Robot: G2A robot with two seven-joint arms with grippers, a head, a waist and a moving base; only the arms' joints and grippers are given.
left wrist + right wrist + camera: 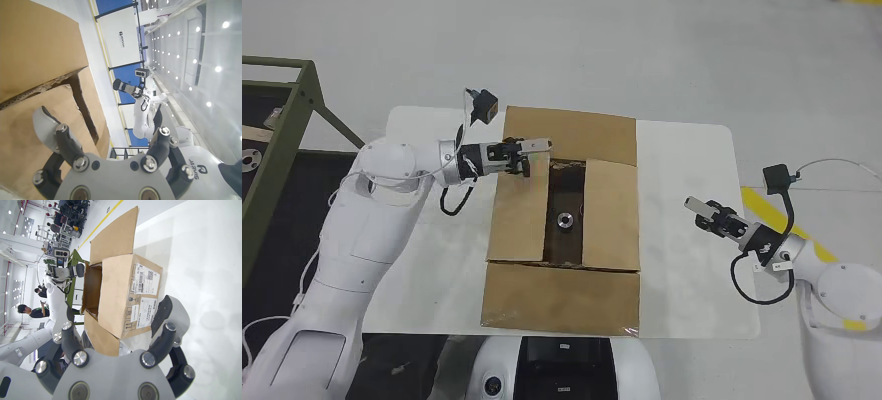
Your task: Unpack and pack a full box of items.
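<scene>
An open cardboard box (pixel 562 297) stands mid-table with its far and near flaps folded out. Down in its dark opening lies a round metal item (pixel 564 220). My left gripper (pixel 530 150) hovers at the far left corner of the opening, above the left flap (pixel 520 215). It is open; one finger (pixel 44 123) lies close over the cardboard (pixel 37 56) and holds nothing. My right gripper (pixel 701 212) is open over the bare tabletop to the right of the box, well apart from it. Between its spread fingers (pixel 162 311) the labelled side of the box (pixel 113 294) shows.
The white table (pixel 692 160) extends right of the box to where the right arm stands. A green metal frame (pixel 287 120) stands off the table's left far corner. Yellow floor tape (pixel 762 200) runs past the right edge.
</scene>
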